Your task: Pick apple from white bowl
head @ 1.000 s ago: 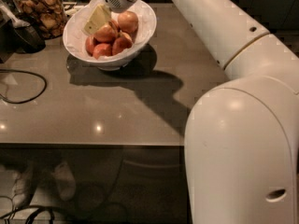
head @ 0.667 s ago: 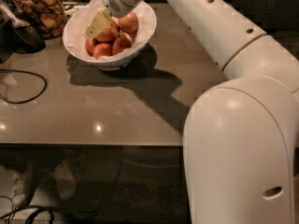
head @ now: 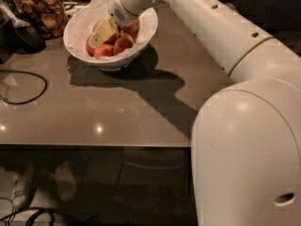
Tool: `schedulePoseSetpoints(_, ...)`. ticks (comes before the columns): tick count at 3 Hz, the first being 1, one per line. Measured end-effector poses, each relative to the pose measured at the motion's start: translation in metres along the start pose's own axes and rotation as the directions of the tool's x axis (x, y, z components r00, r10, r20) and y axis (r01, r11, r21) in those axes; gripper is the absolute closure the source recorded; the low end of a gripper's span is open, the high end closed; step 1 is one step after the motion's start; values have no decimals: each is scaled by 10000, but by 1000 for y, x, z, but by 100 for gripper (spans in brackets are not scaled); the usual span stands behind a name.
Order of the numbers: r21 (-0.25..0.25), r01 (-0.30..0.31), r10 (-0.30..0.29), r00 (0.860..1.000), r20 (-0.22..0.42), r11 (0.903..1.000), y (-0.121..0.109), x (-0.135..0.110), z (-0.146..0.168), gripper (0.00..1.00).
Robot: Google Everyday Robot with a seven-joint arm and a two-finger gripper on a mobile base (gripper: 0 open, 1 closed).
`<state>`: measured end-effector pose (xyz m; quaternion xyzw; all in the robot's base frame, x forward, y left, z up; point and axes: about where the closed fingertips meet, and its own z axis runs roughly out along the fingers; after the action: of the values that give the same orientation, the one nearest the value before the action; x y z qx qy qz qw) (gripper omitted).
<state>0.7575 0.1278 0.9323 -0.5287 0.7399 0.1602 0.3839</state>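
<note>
The white bowl (head: 141, 32) with its crumpled paper lining stands at the back left of the brown table. It holds several red-orange apples. The largest apple (head: 132, 28) lies at the back right of the pile, partly covered by my wrist. Smaller apples (head: 123, 44) lie in front of it. My gripper (head: 103, 32) reaches down into the bowl from the right. Its pale yellow tip rests among the apples, left of the largest one. What lies under the tip is hidden.
A glass jar of brown snacks (head: 40, 11) stands left of the bowl, with a dark object (head: 26, 34) beside it. A black cable (head: 26, 86) loops at the table's left. The table's front edge (head: 94, 146) runs across the middle. My arm's large white body (head: 249, 149) fills the right.
The gripper has sunk a little lower and deeper into the bowl among the apples. The bowl and the apples have not visibly shifted.
</note>
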Motion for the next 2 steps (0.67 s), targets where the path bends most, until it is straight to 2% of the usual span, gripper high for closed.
schedulePoseSetpoints(1,-117,-188,187,9998,-37,9998,4,7,5,14)
schedulePoseSetpoints(2,-121,-190,189,9998,-37,9997,4,7,5,32)
